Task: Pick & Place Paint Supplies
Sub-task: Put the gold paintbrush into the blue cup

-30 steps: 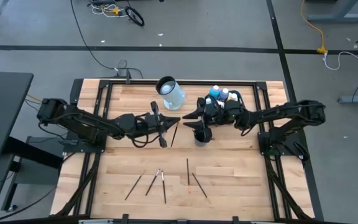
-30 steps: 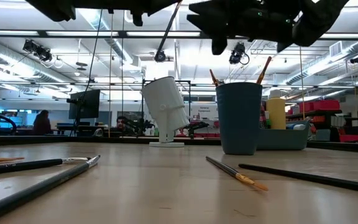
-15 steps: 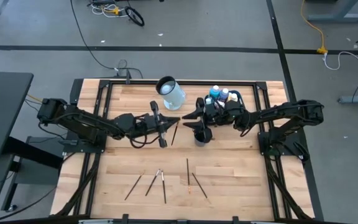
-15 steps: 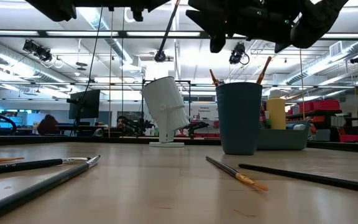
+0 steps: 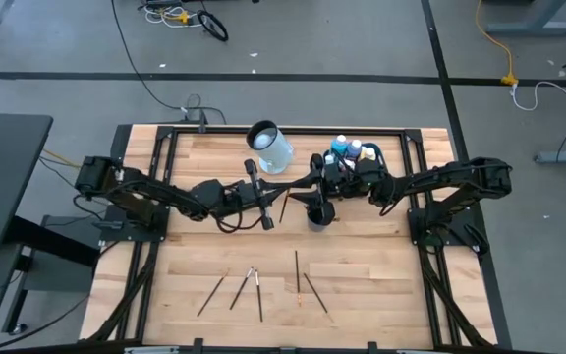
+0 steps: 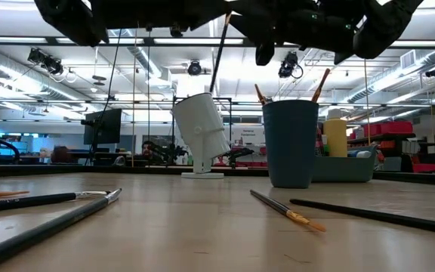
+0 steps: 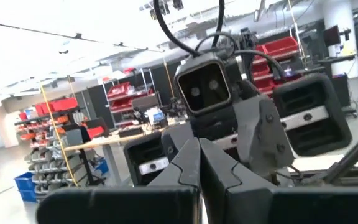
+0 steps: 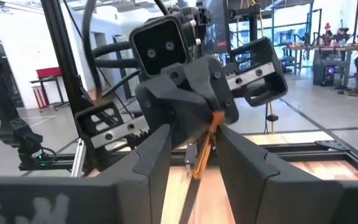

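Mid-frame over the counter (image 5: pixel 362 265), left gripper (image 5: pixel 268 200) is pinching a paintbrush (image 5: pixel 282 204); right gripper (image 5: pixel 314 181), half spread, is facing it.

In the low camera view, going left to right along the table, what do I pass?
Brushes lying at the left edge → white jug, tilted → dark blue cup with brush bristles sticking out → yellow paint bottle in the tub behind it → long dark brush lying at the right.
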You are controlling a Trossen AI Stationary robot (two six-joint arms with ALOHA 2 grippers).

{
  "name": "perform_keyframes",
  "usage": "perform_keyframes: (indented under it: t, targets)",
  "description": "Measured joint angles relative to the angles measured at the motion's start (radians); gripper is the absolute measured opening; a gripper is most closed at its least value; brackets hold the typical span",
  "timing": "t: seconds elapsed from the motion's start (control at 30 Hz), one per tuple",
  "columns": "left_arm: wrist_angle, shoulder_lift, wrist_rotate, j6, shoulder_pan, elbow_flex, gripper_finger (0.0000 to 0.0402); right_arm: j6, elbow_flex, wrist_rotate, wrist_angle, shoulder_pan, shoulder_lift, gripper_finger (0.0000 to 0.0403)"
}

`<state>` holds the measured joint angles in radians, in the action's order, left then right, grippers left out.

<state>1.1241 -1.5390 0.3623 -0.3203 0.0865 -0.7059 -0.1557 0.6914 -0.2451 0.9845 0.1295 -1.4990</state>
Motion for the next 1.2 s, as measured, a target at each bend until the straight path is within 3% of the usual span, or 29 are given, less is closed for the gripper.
perform_keyframes:
  t: [0.3,0.6,0.8,0.93,1.2]
  targets:
    - [0.045,-0.021,-0.011,-0.043,0.001,-0.028,0.0002,0.025,0.0,0.001,-0.014,0.0,0.0,0.0118]
    - [-0.018,-0.021,-0.008,-0.035,0.001,-0.042,0.0006,0.046,0.0,0.003,-0.015,0.0,0.0,0.0014]
    - [-0.026,-0.021,0.001,-0.051,0.003,-0.042,0.0026,0.06,0.0,0.003,-0.028,0.001,0.007,0.0017]
    - [-0.035,-0.021,0.094,-0.061,0.019,-0.042,0.0039,0.07,0.0,0.006,-0.124,0.008,0.066,0.0007]
    - [-0.049,0.004,0.379,-0.2,0.118,-0.041,0.0068,0.098,0.001,0.0,-0.472,0.015,0.283,0.001]
